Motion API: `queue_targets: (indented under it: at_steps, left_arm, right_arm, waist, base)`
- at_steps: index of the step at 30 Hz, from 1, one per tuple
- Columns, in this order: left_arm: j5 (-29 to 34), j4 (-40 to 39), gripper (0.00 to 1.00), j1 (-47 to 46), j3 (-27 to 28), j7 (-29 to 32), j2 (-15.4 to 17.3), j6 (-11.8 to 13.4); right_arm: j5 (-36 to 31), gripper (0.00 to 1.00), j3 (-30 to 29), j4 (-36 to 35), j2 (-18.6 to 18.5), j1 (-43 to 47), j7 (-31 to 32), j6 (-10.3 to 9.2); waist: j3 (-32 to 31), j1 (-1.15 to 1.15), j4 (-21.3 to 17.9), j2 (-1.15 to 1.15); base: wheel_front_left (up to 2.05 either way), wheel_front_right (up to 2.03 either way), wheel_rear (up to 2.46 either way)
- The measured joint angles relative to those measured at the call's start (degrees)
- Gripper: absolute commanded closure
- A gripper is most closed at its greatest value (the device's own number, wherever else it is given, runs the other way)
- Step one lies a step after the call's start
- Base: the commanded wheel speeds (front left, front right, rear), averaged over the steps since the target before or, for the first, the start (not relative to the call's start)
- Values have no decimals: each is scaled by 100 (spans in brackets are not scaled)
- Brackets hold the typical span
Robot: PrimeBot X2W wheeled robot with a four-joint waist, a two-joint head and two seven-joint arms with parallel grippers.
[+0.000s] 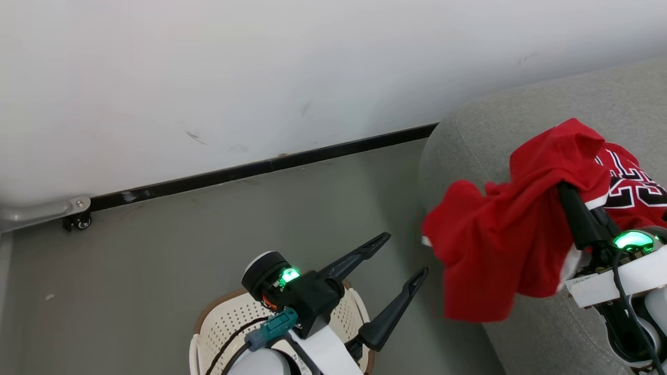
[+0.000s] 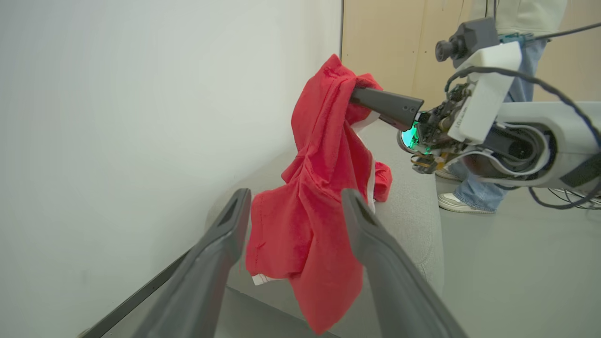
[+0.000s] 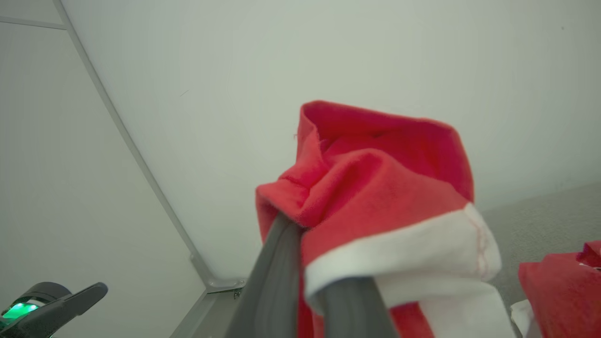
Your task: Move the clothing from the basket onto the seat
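- Head view: the right gripper [image 1: 577, 212] has its two dark fingers pressed together, clamped on a red garment [image 1: 500, 234] that drapes over them and hides their tips.
- Right wrist view: the same fingers [image 3: 277, 281] disappear into bunched red cloth with a white trim band folded just over them.
- The red garment hangs from that grip at the rounded end of the seat [image 1: 495, 130], its lower part dangling down beside the seat's side above the floor [image 1: 260, 208]. Whether it touches the upholstery, I cannot tell.
- Just beyond the right gripper, a jersey [image 1: 638, 182] with black-and-white lettering lies on the seat.
- The left gripper [image 1: 405, 254] holds nothing, its fingers spread wide apart and pointing towards the hanging garment, well short of it.
- Its wrist sits above the basket [image 1: 224, 323], which stands on the floor near the seat's end.
- Behind everything runs a white wall [image 1: 260, 78] with a dark baseboard [image 1: 271, 166].
- Left wrist view: a person's legs [image 2: 474, 188] in jeans and pale shoes stand past the seat, behind the right arm.
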Motion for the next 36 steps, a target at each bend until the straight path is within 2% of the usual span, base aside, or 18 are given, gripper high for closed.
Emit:
queue_targets:
  at_steps: [24, 36]
  left_arm:
    - [-126, 104, 0, 0, -249, -51, -157, -53]
    - [-158, 125, 0, 0, -259, -102, -168, -53]
  right_arm:
    - [-164, 100, -443, -131, -2, 487, 0, 0]
    - [-164, 100, -480, -146, -7, 567, 0, 0]
  waist:
    - [-49, 0, -684, 0]
    - [-89, 0, -976, 0]
  base:
    - [0, 0, 0]
    - [0, 0, 0]
